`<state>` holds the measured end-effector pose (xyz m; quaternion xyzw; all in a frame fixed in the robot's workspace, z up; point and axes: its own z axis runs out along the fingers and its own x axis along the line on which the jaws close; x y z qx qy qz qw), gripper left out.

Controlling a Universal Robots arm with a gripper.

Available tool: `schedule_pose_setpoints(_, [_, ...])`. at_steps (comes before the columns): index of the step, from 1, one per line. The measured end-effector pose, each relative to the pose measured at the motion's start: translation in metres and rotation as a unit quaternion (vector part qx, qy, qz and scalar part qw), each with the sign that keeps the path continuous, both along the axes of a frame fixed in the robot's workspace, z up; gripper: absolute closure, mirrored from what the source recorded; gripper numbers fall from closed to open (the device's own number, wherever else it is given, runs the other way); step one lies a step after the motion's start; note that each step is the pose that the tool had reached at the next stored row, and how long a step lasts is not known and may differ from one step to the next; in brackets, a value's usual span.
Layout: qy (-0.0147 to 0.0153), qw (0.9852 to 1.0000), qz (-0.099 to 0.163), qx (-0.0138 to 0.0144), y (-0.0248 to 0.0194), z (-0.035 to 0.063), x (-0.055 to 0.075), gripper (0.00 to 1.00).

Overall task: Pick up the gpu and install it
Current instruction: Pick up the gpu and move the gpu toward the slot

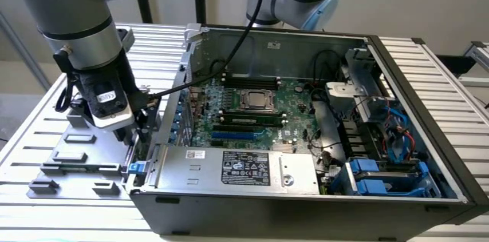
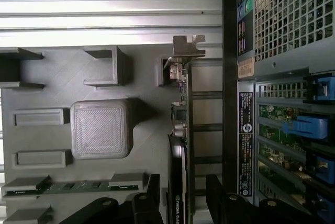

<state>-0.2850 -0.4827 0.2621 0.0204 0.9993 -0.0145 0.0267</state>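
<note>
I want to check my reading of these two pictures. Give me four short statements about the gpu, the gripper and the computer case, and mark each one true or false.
1. The gpu stands on its edge in the gray tray beside the computer case. True.
2. The gripper is shut on the gpu. False: its jaws are open, with one finger on each side of the card.
3. The computer case is open, so the motherboard can be seen. True.
4. The gpu sits in the blue slot on the motherboard. False: that slot holds no card, and the gpu is in the gray tray outside the case.
</note>
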Motion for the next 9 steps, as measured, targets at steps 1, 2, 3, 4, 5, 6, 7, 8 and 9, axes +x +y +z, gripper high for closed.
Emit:
schedule_pose_setpoints(1, [0.0,1.0,0.0,0.0,0.0007,-0.0007,-0.0004,0.52])
schedule_pose_setpoints(2, [-0.0003,1.0,0.0,0.0,0.0012,-0.0017,-0.0007,0.52])
schedule_pose_setpoints(3, [-0.0005,1.0,0.0,0.0001,0.0018,-0.003,-0.001,0.52])
schedule_pose_setpoints(4, [-0.0005,1.0,0.0,0.0001,0.0022,-0.0041,-0.0011,0.52])
schedule_pose_setpoints(5, [-0.0006,1.0,0.0,0.0,0.0027,-0.0052,-0.0013,0.52])
schedule_pose_setpoints(6, [-0.0008,1.0,0.0,0.0,0.0033,-0.0064,-0.0015,0.52])
schedule_pose_setpoints(7, [-0.0009,1.0,0.0,0.0,0.0037,-0.0074,-0.0017,0.52])
schedule_pose_setpoints(8, [-0.0012,1.0,0.0,0.0,0.0043,-0.0087,-0.0019,0.52])
schedule_pose_setpoints(9, [-0.0015,1.0,0.0,0.0,0.0048,-0.01,-0.0021,0.52])
